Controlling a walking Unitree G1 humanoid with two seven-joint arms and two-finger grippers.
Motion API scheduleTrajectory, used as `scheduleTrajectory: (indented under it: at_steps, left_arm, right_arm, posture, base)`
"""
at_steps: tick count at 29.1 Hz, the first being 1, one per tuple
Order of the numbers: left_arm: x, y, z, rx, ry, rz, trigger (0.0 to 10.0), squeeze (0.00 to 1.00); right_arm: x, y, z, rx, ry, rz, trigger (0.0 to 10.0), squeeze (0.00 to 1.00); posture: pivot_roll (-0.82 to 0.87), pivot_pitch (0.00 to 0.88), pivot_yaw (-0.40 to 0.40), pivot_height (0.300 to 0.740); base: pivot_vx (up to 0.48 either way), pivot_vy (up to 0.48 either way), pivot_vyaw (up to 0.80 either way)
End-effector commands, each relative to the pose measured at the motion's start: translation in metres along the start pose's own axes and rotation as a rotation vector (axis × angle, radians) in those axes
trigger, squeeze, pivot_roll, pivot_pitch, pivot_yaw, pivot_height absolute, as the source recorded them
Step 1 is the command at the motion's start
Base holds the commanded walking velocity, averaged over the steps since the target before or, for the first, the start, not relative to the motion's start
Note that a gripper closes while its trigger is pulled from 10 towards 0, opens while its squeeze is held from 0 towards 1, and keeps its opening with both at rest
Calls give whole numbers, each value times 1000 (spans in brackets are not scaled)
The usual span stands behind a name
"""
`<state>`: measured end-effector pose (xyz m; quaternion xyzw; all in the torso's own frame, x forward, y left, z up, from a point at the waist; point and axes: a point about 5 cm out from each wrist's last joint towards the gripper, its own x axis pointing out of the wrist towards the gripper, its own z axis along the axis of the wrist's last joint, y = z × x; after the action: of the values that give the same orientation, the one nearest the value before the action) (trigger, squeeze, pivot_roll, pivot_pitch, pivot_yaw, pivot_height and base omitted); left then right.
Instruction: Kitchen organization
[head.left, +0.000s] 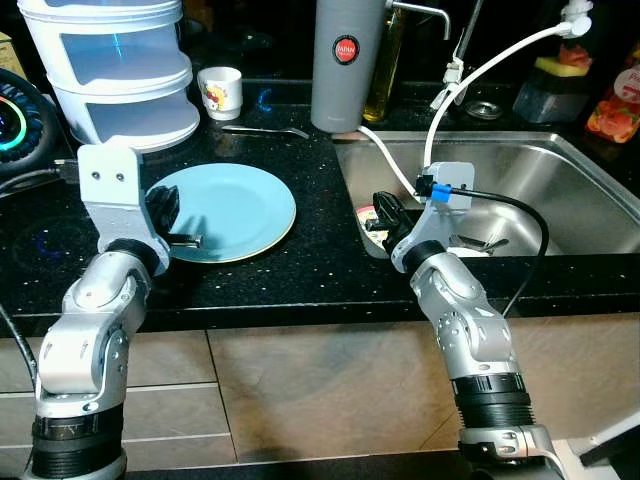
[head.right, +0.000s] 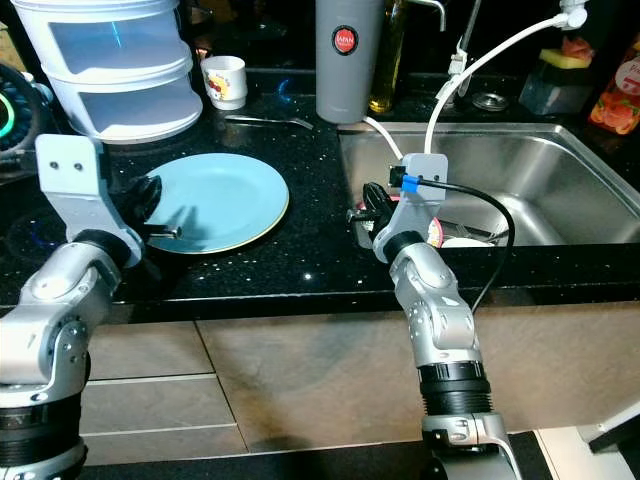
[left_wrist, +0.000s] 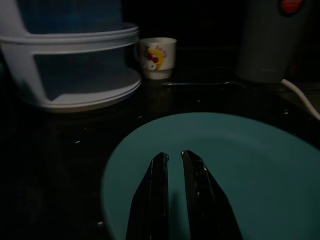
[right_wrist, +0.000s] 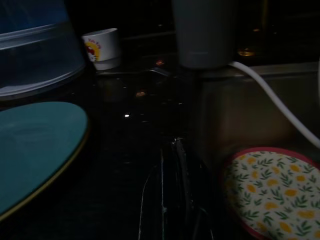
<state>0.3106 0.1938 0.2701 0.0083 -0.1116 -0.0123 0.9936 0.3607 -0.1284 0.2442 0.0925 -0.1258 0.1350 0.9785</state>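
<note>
A light blue plate (head.left: 235, 210) lies on the black counter left of the sink. My left gripper (head.left: 170, 215) hovers over the plate's left rim. In the left wrist view its fingers (left_wrist: 160, 190) stand almost together above the plate (left_wrist: 250, 165) with nothing between them. My right gripper (head.left: 385, 215) is at the sink's front left corner, its fingers (right_wrist: 170, 200) pressed shut and empty. Just beside it a floral plate (right_wrist: 272, 195) with a red rim lies in the sink.
A stack of white containers (head.left: 115, 70), a small printed cup (head.left: 220, 92) and a fork (head.left: 265, 130) are at the back of the counter. A grey flask (head.left: 345, 65) stands by the steel sink (head.left: 560, 170). A white hose (head.left: 480, 70) arcs over the sink.
</note>
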Motion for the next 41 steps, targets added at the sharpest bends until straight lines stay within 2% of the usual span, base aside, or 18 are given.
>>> scheduleTrajectory:
  at_steps: [1,13,17,18,19,21,23,29,33,35,37,38,41]
  left_arm:
    - [-1,2,-2,12,8,7,10000,0]
    - [0,2,-2,17,15,3,10000,0]
    - [4,2,-6,17,54,-1,10000,0]
    - [5,4,-7,1,69,0,10000,706]
    - [7,5,-8,-12,82,5,10000,1000]
    - [10,13,-7,-29,102,37,10000,1000]
    - [10,13,-7,-29,102,37,10000,1000]
    - [14,30,-6,-153,108,95,10000,1000]
    - [15,42,-12,-230,154,120,10000,1000]
    - [16,45,-14,-246,168,132,10000,1000]
    - [16,45,-18,-301,205,111,10000,1000]
    - [16,43,-23,-339,236,87,10000,35]
    - [18,38,-30,-407,280,32,10000,0]
  right_arm:
    - [1,2,2,1,1,0,10000,0]
    - [0,0,1,1,3,-12,10000,0]
    - [1,-3,2,-7,6,-24,10000,0]
    - [2,-3,3,-9,5,-25,10000,0]
    - [3,-4,4,-11,3,-25,10000,0]
    - [5,-4,6,-12,-4,-21,10000,0]
    - [5,-4,6,-12,-4,-21,10000,0]
    - [8,-4,10,-16,-15,-1,10000,0]
    - [11,-3,10,-13,-18,5,10000,0]
    - [11,-3,10,-11,-17,7,10000,0]
    - [12,-3,10,-5,-13,9,10000,0]
    - [12,-3,9,-1,-11,10,10000,0]
    - [13,-2,8,6,-7,12,10000,0]
  posture:
    - [46,119,-25,740]
    - [46,121,-22,740]
    - [45,118,-21,740]
    - [45,118,-21,740]
    - [46,120,-22,740]
    - [46,119,-22,740]
    - [46,119,-22,740]
    - [46,117,-26,740]
    - [48,116,-26,740]
    - [49,116,-27,740]
    - [49,116,-27,740]
    - [56,116,-29,740]
    - [57,116,-30,740]
  base:
    - [0,0,0]
    - [0,0,0]
    - [0,0,0]
    - [0,0,0]
    - [0,0,0]
    - [0,0,0]
    - [0,0,0]
    - [0,0,0]
    - [0,0,0]
    - [0,0,0]
    - [0,0,0]
    - [0,0,0]
    - [0,0,0]
